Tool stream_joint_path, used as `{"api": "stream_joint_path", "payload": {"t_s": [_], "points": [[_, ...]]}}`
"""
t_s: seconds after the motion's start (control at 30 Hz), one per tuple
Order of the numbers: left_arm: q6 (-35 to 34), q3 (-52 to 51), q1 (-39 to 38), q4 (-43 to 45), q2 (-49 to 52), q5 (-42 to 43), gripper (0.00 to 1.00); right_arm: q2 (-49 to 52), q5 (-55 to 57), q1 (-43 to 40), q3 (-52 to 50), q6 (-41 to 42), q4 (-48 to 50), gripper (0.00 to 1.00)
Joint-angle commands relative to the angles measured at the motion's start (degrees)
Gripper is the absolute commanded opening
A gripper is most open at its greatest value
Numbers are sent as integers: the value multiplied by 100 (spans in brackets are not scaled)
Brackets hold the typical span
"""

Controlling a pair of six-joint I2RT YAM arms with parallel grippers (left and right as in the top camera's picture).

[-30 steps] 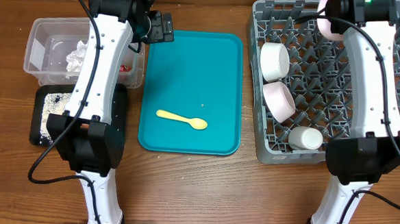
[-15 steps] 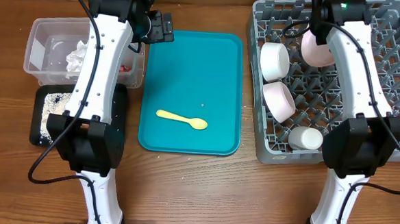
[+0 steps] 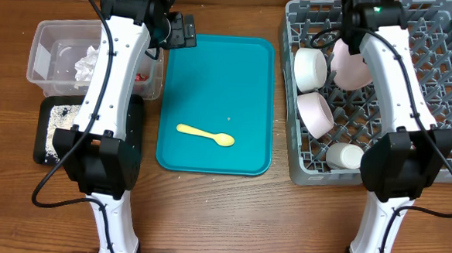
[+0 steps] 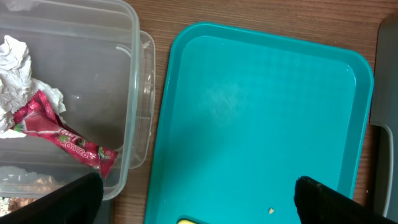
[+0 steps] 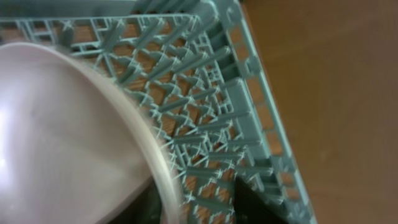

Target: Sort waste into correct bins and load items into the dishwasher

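Note:
My right gripper (image 5: 199, 208) is opening at the rim of the white plate (image 3: 353, 69), which is tilted over the back left of the grey dish rack (image 3: 443, 115). The plate fills the left of the right wrist view (image 5: 62, 137). Two white bowls (image 3: 310, 69) (image 3: 316, 114) and a white cup (image 3: 345, 156) sit in the rack's left column. The yellow spoon (image 3: 205, 135) lies on the teal tray (image 3: 213, 79). My left gripper (image 4: 199, 199) is open and empty above that tray's back left corner. The napkin (image 4: 15, 62) and red wrapper (image 4: 62, 134) lie in the clear tub (image 3: 52, 36).
The black tray (image 3: 45, 144) with rice grains sits in front of the clear tub, partly under my left arm. A tiny crumb (image 4: 271, 211) lies on the teal tray. Bare wooden table runs along the front edge.
My right gripper has carried the plate from the rack's back edge forward and to the left, beside the back bowl. The left arm has not moved.

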Motion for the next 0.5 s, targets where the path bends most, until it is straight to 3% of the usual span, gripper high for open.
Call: {"api": "stream_joint_path", "payload": {"t_s": [0.0,0.03,0.07,0.17,0.27,0.37,0.4,0.43,0.47], "points": [[-33,37,-33,9,-13,-52,100,-46,-107,168,9,17,22,79],[-33,37,-33,7,-13,-52,100,-48,-107,197,33,22,24,95],[-33,37,-33,9,-13,-52,100,-48,-111,223,87,24,15,100],[-33,37,-33,7,-13,-52,100,-85,-297,293,457,238,-221,100],[-33,37,-33,9,-13,-52,100,-249,-1279,304,1099,326,-748,100],[-33,37,-33,9,-13,-52,100,-444,-3053,321,1532,321,-1381,100],[-33,37,-33,9,-13,-52,100,-509,-3886,326,1637,319,-1582,100],[-33,37,-33,9,-13,-52,100,-640,-5469,326,1698,317,-1777,100],[-33,37,-33,9,-13,-52,100,-651,-6013,323,1698,293,-1814,100]]}}
